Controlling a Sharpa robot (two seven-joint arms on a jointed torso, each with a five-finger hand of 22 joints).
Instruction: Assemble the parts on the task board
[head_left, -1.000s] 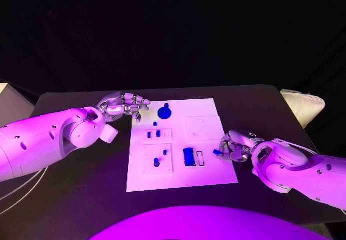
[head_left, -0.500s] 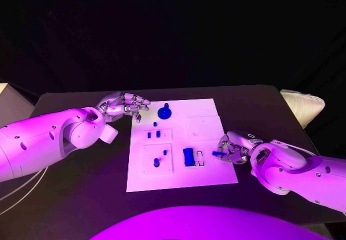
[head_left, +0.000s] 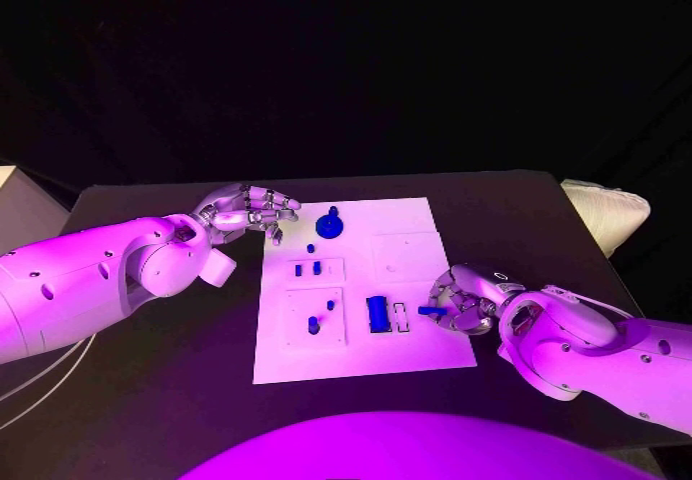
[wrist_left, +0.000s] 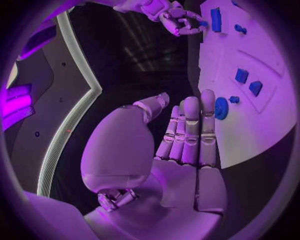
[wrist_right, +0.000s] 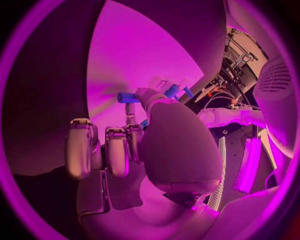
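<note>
The white task board (head_left: 361, 345) lies mid-table. My right hand (head_left: 464, 298) hovers over the board's right edge and pinches a small blue part (head_left: 433, 311) between thumb and finger; the part (wrist_right: 128, 97) sticks out past the fingertips in the right wrist view. Just left of it a blue rectangular block (head_left: 376, 313) stands beside an empty slot (head_left: 401, 318). A blue round disc (head_left: 330, 225) sits at the board's far left, near my left hand (head_left: 248, 212), which holds nothing; its fingers (wrist_left: 190, 130) stand straight with the thumb apart. Two small blue pieces (head_left: 307, 269) stand in an oblong panel.
More small blue pieces (head_left: 315, 324) stand in the lower left panel. A blank square panel (head_left: 407, 252) occupies the board's far right. A pale cushion-like object (head_left: 606, 215) lies off the table's right edge. Bare black tabletop surrounds the board.
My right hand has shifted slightly left and nearer over the board's right edge, carrying the small blue part toward the slot. The left hand has not moved.
</note>
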